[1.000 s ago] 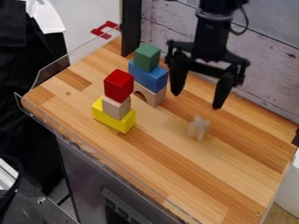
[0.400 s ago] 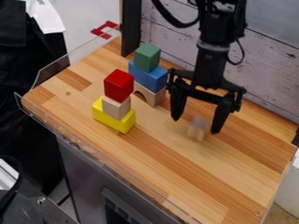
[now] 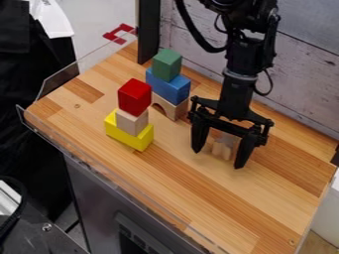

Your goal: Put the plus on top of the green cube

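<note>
My gripper (image 3: 217,158) hangs low over the right half of the wooden top, open, one finger on each side of a small translucent plus (image 3: 222,148). The plus is partly hidden by the gripper, and a gap shows between it and the fingers. The green cube (image 3: 166,64) sits at the back left on a blue block (image 3: 168,87), which rests on a wooden arch block (image 3: 173,107).
Left of centre stands another stack: a yellow block (image 3: 128,136) at the bottom, a pale wood cube (image 3: 132,122) and a red cube (image 3: 134,97) on top. A whitewashed plank wall (image 3: 308,79) runs behind. A clear rim edges the table's left and front.
My gripper has come down and slightly toward the front edge, from above and behind the plus to around it. Plus and stacks have stayed put.
</note>
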Tool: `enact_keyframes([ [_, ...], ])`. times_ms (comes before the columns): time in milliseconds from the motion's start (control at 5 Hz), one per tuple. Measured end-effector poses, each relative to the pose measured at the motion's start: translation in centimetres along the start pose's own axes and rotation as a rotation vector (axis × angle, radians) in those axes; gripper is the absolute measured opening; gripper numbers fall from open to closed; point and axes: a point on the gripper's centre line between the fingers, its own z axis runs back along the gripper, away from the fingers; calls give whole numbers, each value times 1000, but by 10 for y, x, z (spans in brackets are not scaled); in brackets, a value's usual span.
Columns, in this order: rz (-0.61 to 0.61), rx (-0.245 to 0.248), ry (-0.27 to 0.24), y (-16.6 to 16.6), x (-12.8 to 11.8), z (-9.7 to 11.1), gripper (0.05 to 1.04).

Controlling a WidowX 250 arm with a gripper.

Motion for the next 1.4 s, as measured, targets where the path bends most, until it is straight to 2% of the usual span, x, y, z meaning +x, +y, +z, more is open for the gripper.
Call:
enact_keyframes([
  [200, 18, 1, -9, 2, 7, -4, 922],
  [400, 38, -4, -34, 1, 11, -4, 631],
  [600, 47, -6, -52, -1, 14, -2, 463],
  [800, 61, 14, -47, 0, 13, 0, 463],
  [1000, 69, 39, -89, 2, 7, 38, 463],
  [1200, 71, 30, -156, 4, 5, 88, 463],
  [1400, 101, 75, -190, 19, 6, 132, 463],
])
